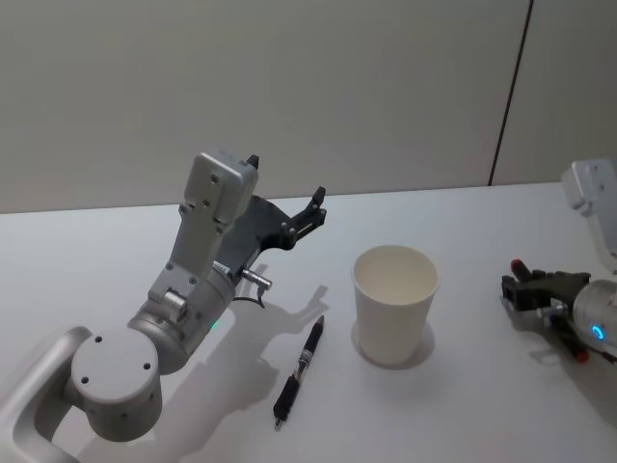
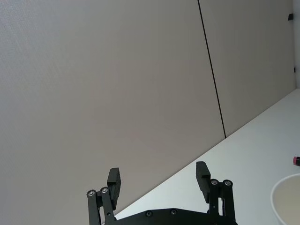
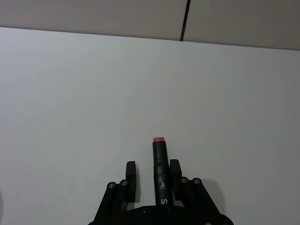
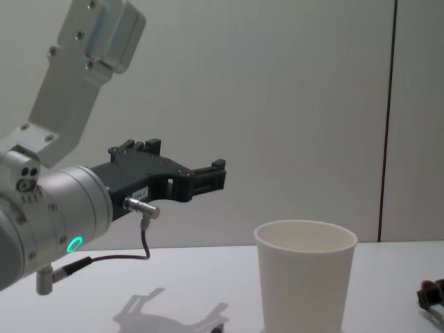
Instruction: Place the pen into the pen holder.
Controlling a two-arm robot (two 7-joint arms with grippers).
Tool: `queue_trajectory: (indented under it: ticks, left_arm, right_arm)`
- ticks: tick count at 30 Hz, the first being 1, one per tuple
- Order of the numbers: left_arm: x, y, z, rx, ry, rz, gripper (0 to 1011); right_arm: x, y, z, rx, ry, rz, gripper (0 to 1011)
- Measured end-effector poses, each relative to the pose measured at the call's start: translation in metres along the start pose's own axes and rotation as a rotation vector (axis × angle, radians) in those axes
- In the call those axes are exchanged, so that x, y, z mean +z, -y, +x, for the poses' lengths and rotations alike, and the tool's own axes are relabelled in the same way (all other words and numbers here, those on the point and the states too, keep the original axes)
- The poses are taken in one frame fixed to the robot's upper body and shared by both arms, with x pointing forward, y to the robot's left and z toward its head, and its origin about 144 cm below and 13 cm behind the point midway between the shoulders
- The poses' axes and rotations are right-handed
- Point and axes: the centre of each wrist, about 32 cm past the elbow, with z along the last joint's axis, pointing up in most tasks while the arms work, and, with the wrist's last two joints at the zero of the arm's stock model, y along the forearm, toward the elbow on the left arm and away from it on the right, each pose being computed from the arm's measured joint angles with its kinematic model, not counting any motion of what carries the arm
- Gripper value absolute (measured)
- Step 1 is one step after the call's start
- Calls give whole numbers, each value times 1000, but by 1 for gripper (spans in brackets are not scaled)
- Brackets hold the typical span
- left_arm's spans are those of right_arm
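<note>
White table (image 1: 463, 415) runs under everything you are working with. Farthest left of the cup (image 1: 390, 318), your left gripper (image 1: 286, 178) hangs raised high off the table. It is angled up toward the wall behind the cup, with its fingers spread wide.

Nearer the cup, also on its left, the pen (image 1: 301, 371) lies flat on the table. It is black and slanted, and its upper end is near the cup's base but not touching it. The pen lies lower than the left gripper and nearer to you, well apart from it.

The cup stands upright with its mouth open to the top.

Right of the cup, and well apart from it, your right gripper (image 3: 153, 164) sits low over the table, pointing toward the wall. A red-tipped pen (image 3: 160, 173) lies between its fingers, which stand apart. The barrel is close against one finger, and a gap shows between it and the other finger, so the barrel is not pinched.
</note>
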Motion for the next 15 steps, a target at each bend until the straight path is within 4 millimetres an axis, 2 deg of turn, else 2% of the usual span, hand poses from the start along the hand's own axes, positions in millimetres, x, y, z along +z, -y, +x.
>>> queue_trajectory:
  ticks: [15]
  left_arm:
    - [0, 0, 0, 0, 0, 0, 1001]
  right_arm:
    - [0, 0, 0, 0, 0, 0, 335]
